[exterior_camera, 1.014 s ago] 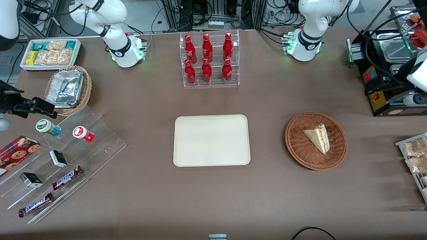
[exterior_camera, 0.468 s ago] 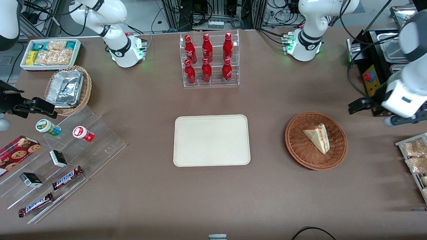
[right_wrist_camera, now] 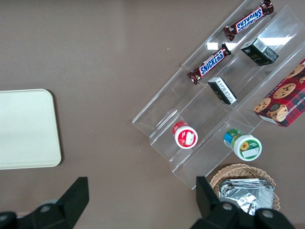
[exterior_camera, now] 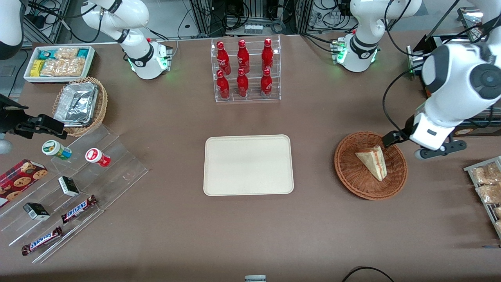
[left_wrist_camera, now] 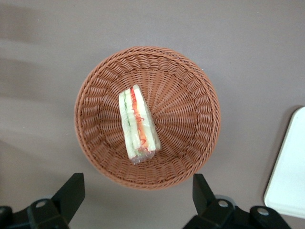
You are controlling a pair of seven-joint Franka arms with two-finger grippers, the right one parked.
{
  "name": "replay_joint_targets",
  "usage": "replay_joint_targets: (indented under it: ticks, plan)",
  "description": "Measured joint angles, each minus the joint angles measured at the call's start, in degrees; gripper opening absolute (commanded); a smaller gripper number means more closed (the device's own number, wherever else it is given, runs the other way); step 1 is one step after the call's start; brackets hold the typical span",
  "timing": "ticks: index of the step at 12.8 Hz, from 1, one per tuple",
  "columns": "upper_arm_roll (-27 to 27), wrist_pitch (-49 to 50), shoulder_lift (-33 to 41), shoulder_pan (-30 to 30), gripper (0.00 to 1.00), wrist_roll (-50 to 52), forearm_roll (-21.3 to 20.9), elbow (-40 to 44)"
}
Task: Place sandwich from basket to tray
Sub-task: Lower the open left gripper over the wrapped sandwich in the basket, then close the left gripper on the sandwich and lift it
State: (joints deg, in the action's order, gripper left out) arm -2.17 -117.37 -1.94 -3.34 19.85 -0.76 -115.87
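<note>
Swinging in from the right edge of the front view, the working arm has carried its pincer (left_wrist_camera: 136,200) over to the basket (exterior_camera: 352,180) since a moment ago, while nothing else has shifted. The sandwich (exterior_camera: 373,160) lies in the basket at right of centre, filling stripe showing, untouched. The pincer hangs above it, fingers (left_wrist_camera: 70,195) spread wide and holding nothing. The tray (exterior_camera: 248,165) sits bare at mid-frame, well apart on the desk (exterior_camera: 313,235). I'd say this is the approach; next comes lowering straight down to straddle the wedge across its bread faces, then closing gently.
</note>
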Motion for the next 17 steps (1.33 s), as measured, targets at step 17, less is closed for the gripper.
replay_joint_targets:
  ticks: [17]
  plan:
    - [-0.22,-15.91,-9.81,-0.86,1.00,10.01,-0.06,-8.72]
